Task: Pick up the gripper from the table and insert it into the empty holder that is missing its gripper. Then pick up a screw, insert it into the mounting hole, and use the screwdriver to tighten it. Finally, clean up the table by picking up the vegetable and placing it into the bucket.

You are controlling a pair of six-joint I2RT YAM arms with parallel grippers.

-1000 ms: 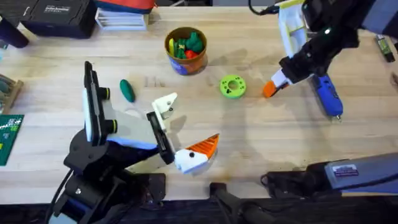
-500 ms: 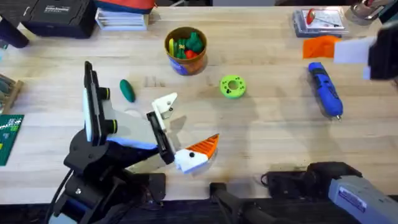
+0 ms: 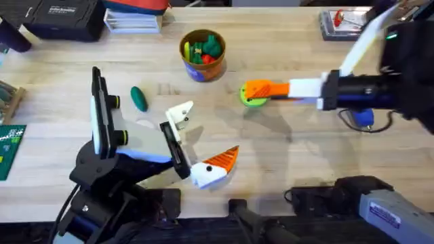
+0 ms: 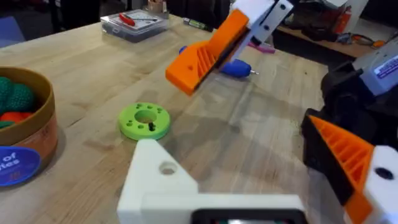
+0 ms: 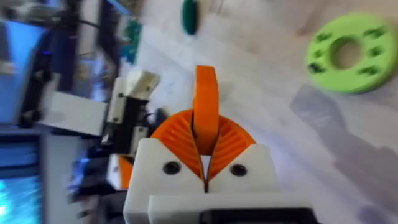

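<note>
R gripper (image 3: pixel 261 89) held the gripper (image 5: pixel 206 102) pinched in shut fingers, above the surface nr green ring (image 3: pixel 253 99). L gripper's (image 3: pixel 196 146) fingers were spread; the holder (image 3: pixel 180 114) empty. Risk: tilted wedge could jam on insertion.

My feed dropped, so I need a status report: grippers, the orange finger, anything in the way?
Right gripper shut on the gripper, up off the table above the green ring. Left gripper open, its empty holder waiting. The green ring is lying between them.
</note>
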